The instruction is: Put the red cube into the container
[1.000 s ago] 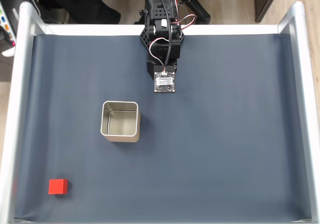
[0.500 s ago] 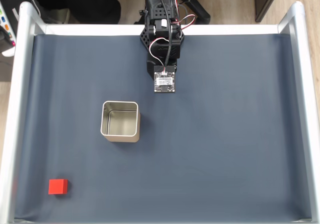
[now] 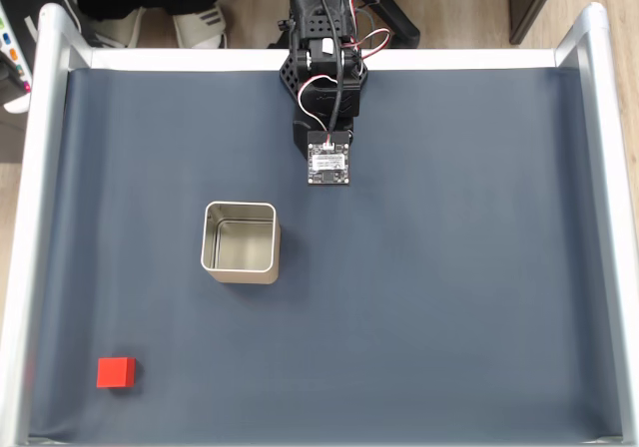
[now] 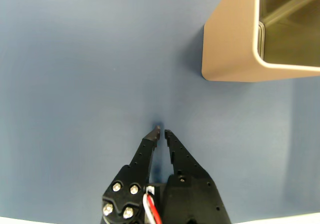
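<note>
The red cube [image 3: 116,371] lies on the dark blue mat near the bottom left corner in the fixed view. The container [image 3: 240,241], a square silver tin with nothing inside, stands left of the mat's middle; its corner [image 4: 250,44] fills the upper right of the wrist view. The black arm [image 3: 324,88] reaches in from the top edge, folded close to its base, well apart from both tin and cube. In the wrist view my gripper [image 4: 162,131] hovers over bare mat, its fingertips almost touching and nothing between them.
A raised silver frame [image 3: 40,168] borders the mat on the left, top and right. A person's white shoes [image 3: 170,26] stand on the floor beyond the top left rail. The mat's right half is bare.
The arm, cube and tin have not moved. A person's shoes have come into view beyond the top left rail.
</note>
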Controlling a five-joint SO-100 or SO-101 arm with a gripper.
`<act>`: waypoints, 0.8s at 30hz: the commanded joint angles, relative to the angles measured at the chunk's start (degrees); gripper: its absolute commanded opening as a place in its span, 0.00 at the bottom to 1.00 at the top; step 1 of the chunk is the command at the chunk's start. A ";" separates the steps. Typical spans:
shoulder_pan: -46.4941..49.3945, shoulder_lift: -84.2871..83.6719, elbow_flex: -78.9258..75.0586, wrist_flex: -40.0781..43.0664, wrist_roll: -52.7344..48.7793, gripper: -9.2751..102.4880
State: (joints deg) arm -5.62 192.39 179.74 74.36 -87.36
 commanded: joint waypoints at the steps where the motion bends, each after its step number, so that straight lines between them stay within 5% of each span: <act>1: -0.53 -0.09 -0.44 0.00 -0.53 0.09; 15: 0.18 -0.44 -0.44 -0.62 -1.32 0.08; 24: 0.70 -3.60 -0.44 -20.39 -1.32 0.08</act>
State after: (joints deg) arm -5.80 190.11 179.74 58.97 -88.68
